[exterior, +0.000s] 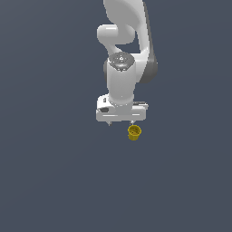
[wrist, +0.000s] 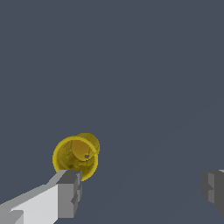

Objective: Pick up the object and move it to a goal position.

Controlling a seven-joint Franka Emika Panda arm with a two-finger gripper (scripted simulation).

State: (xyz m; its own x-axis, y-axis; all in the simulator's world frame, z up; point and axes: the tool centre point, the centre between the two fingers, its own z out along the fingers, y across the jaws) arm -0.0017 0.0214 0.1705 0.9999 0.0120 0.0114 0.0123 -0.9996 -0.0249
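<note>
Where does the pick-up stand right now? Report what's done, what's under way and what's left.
Done: the gripper is close above the yellow cup, jaws open wide. Under way: lining up. In the wrist view the cup sits by one fingertip, not centred between the two. Left: centre over it, descend, close, lift and carry. No goal marker shows in either view.

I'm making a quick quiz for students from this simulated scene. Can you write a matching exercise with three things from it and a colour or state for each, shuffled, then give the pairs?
Things:
1. tiny yellow cup-like object with a round rim
2. white gripper
3. plain ground surface

Descriptions:
A. dark grey-blue, flat
B. open, fingers spread wide, holding nothing
C. hollow, opening facing up, near one fingertip

Pairs: 1-C, 2-B, 3-A
</note>
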